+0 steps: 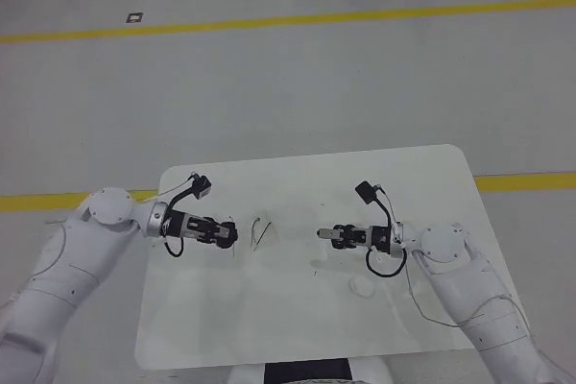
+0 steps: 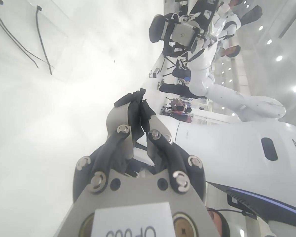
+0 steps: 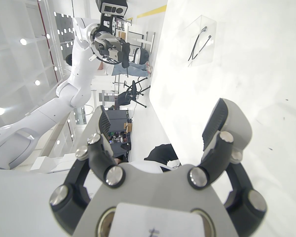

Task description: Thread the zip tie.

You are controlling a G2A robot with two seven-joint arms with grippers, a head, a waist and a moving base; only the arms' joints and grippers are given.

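There's a small clear box (image 3: 208, 52) sitting on the white table (image 1: 365, 307). It is see-through on every side I can make out. Inside it lie two black zip ties (image 3: 197, 45), both loose and unthreaded. Their square heads sit a little apart at one end of the box, and the thin tails run together and cross near the other end. From the left wrist view the same pair (image 2: 40, 38) lies flat on the floor of the box (image 2: 56, 40), with a faint doubled line beside one tie that I take for a reflection.

The box has an arm on either side, and the ties (image 1: 259, 232) are right between the two. The left gripper (image 1: 230, 231) is just beside the box, not touching it. Its black-padded fingers (image 2: 135, 114) are pressed tight together with a thin black zip tie between them, and the pad material looks ragged at the tips. The right gripper (image 1: 322, 233) is a bit farther off on the opposite side, pointing at the box. Its jaws are spread wide, the ribbed pads (image 3: 213, 122) are facing each other, and there's nothing between them.

Nothing lies between either gripper and the box. A few small dark specks (image 3: 283, 118) mark the table on the right gripper's side of the box. A yellow line (image 1: 269, 21) runs across the floor well beyond the box.
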